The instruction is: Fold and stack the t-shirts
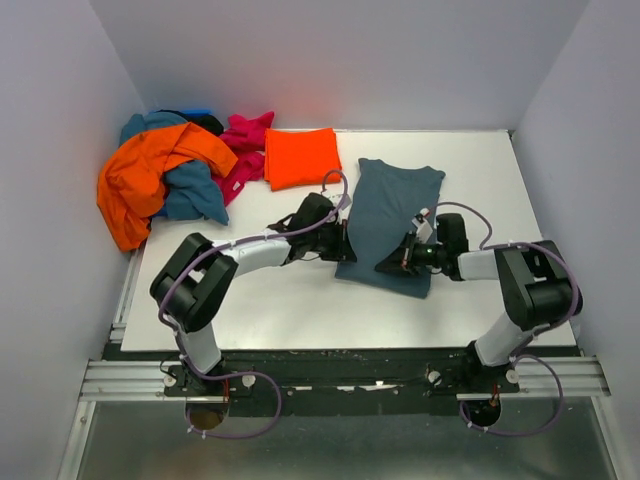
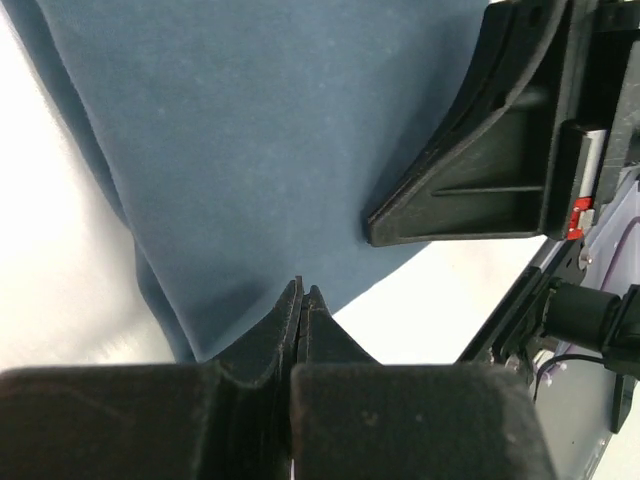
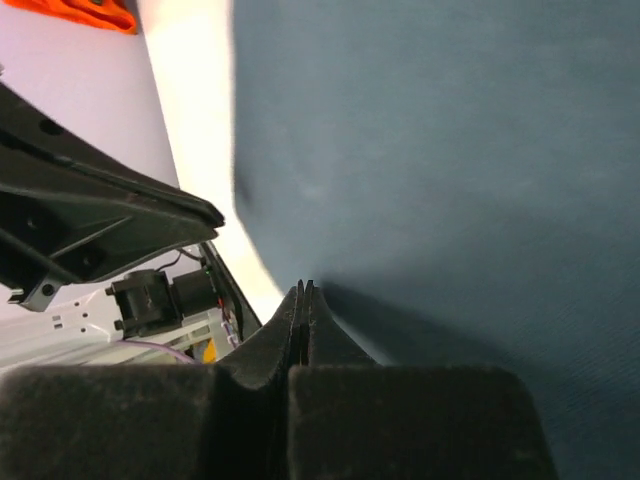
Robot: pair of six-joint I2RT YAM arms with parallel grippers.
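A white table (image 1: 290, 305) sits between pale grey walls (image 1: 55, 90).

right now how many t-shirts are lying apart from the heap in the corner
2. The slate blue-grey t-shirt lies part-folded in the middle; the folded orange-red t-shirt sits at the far edge beside the heap. The heap could be covering another flat one.

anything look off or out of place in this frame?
Mostly the far-left corner. In the unfolded heap, the orange shirt spills past the left edge of the table. The blue-grey shirt lies skewed to the table edges. The folded orange-red shirt looks tidy. No damage visible.
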